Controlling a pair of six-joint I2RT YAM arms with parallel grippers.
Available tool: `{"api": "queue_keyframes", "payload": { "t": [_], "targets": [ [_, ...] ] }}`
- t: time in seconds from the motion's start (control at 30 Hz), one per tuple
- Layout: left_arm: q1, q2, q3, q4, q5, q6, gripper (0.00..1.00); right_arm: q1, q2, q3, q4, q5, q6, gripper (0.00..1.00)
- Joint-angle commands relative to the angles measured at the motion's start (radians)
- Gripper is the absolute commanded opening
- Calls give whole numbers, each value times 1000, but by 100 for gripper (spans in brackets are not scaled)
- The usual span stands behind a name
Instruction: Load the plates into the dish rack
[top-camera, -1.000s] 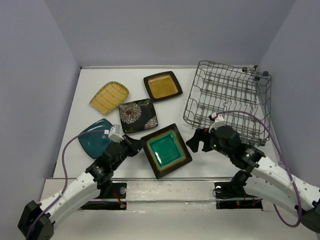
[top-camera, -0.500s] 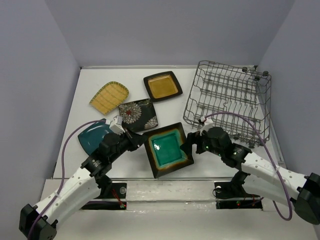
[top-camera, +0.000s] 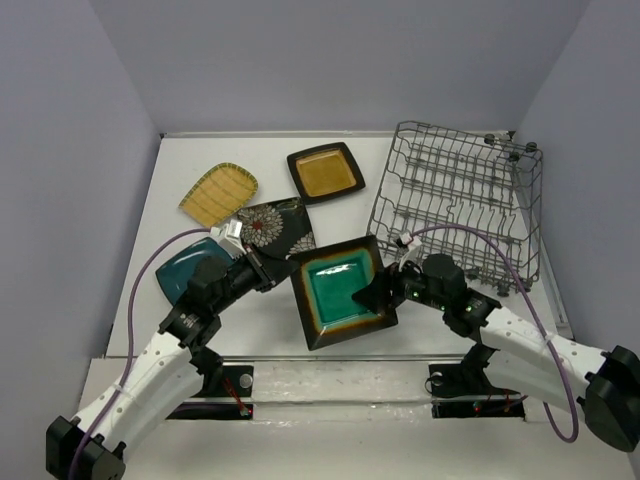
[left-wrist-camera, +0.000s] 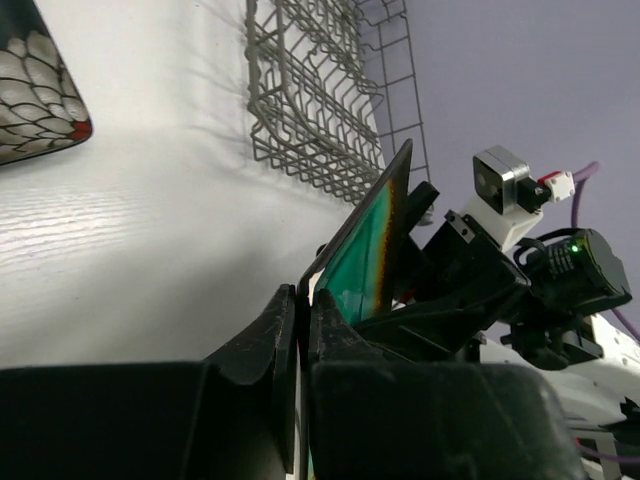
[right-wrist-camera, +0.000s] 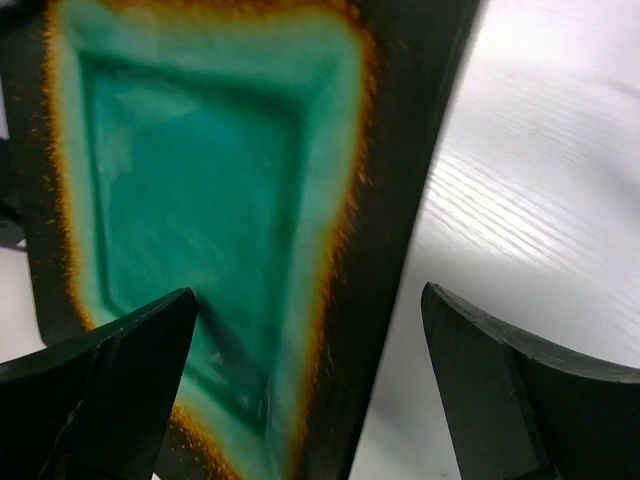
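The teal plate with brown rim (top-camera: 338, 290) is tilted up off the table between both arms. My left gripper (top-camera: 276, 272) is shut on its left rim; in the left wrist view the jaws (left-wrist-camera: 300, 300) pinch the thin rim and the plate (left-wrist-camera: 375, 240) stands on edge. My right gripper (top-camera: 378, 292) is open, its fingers straddling the plate's right rim (right-wrist-camera: 200, 180) without closing, seen in the right wrist view (right-wrist-camera: 310, 340). The grey wire dish rack (top-camera: 460, 200) stands at the back right and holds no plates.
The yellow-tan gridded plate (top-camera: 218, 193), amber plate (top-camera: 325, 171) and black floral plate (top-camera: 276, 230) lie at the back left. The plain dark teal plate (top-camera: 185, 272) lies under my left arm. The rack also shows in the left wrist view (left-wrist-camera: 310, 100).
My left gripper kept hold of the teal plate's left rim and tipped it up. My right gripper moved left until its open fingers reached the plate's right rim.
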Motion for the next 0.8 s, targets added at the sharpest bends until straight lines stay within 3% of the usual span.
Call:
{"api": "queue_keyframes", "payload": {
  "t": [0.0,0.27,0.4,0.43,0.63,0.73,0.77],
  "targets": [
    [3,0,126,298,174,-112,6,0,-9,-19,188,-149,-5,97],
    [3,68,189,276,289,-36,6,0,-66,-19,237,-166,1,82],
    [5,83,227,223,312,33,6,0,-70,-24,266,-219,14,64],
    [5,91,238,182,309,69,6,0,-72,-25,277,-224,21,52],
    [3,111,276,94,271,136,6,0,-90,-10,307,-267,58,7],
    [3,118,290,43,222,175,6,0,-110,1,310,-259,78,7],
    [5,118,311,23,202,211,12,0,-118,8,309,-243,86,7]
  ]
}}
